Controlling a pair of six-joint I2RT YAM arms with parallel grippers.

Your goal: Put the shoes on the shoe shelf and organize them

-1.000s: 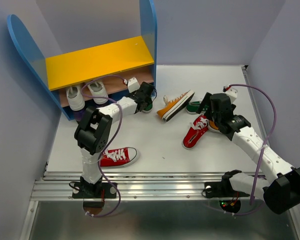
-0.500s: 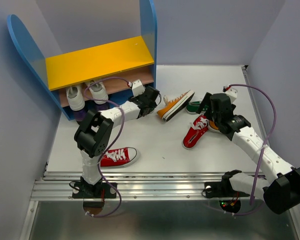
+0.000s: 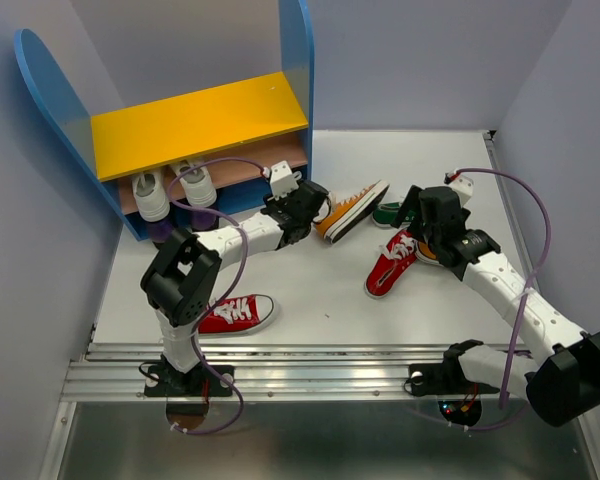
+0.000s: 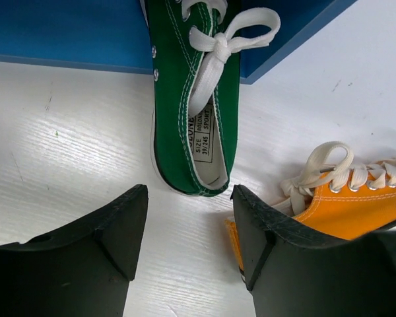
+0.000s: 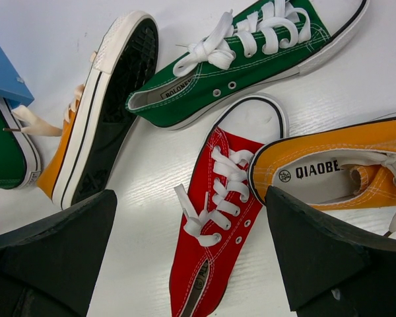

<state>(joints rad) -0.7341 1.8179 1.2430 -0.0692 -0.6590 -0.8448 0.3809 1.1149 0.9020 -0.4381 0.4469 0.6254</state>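
My left pincer (image 4: 188,228) hangs open and empty just above a white tabletop (image 3: 310,290). Pale lilac walls (image 3: 430,60) close the table in at the left, back and right. My right pincer (image 5: 191,264) is also spread wide, gripping nothing.

I count ten shoes: two green, two orange, two red, and four more on the shelf (image 3: 195,120). Of those four, two are white and the two below them are purple.

From the left pincer, one green shoe (image 4: 195,99) lies at 12 o'clock. Its heel is just ahead of the gap between the fingers and its front part is over the shelf's blue edge. At 3 o'clock, just beside the right finger, an orange shoe (image 4: 356,205) lies on its side.

From the right pincer, a red shoe (image 5: 214,218) lies between the fingers with its toe pointing to 12 o'clock. The second orange shoe (image 5: 343,165) touches it at 2 o'clock, and the second green shoe (image 5: 251,53) lies across at 12 o'clock.

In the top view, the shelf stands at 10 o'clock on the table. The other red shoe (image 3: 235,313) lies alone at 7 o'clock, beside the left arm's base.
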